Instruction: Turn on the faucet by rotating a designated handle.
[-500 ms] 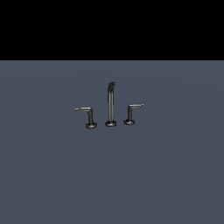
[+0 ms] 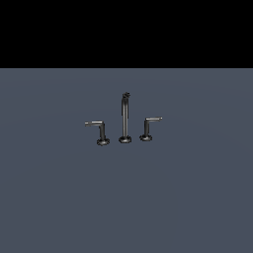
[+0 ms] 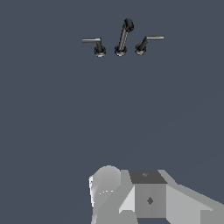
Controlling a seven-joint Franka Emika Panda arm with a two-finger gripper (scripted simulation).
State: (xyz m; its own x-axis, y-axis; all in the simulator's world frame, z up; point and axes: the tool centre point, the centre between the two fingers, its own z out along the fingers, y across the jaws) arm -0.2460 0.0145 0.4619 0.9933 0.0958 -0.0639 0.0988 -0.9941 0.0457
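Note:
The faucet (image 2: 125, 121) is a small dark three-piece tap set on the grey floor. It has a tall thin spout between two L-shaped handles on round bases. The designated handle (image 2: 148, 128) is the one at the exterior view's right of the spout. In the wrist view the designated handle (image 3: 144, 43) stands beside the spout (image 3: 123, 37), far from the hand. Grey parts of my gripper (image 3: 131, 197) show only in the wrist view, touching nothing. The fingers are not clear enough to tell whether they are open or shut. The arm is out of the exterior view.
The matching handle stands on the other side of the spout and also shows in the wrist view (image 3: 97, 45). The flat grey floor (image 2: 126, 197) extends all around the tap set.

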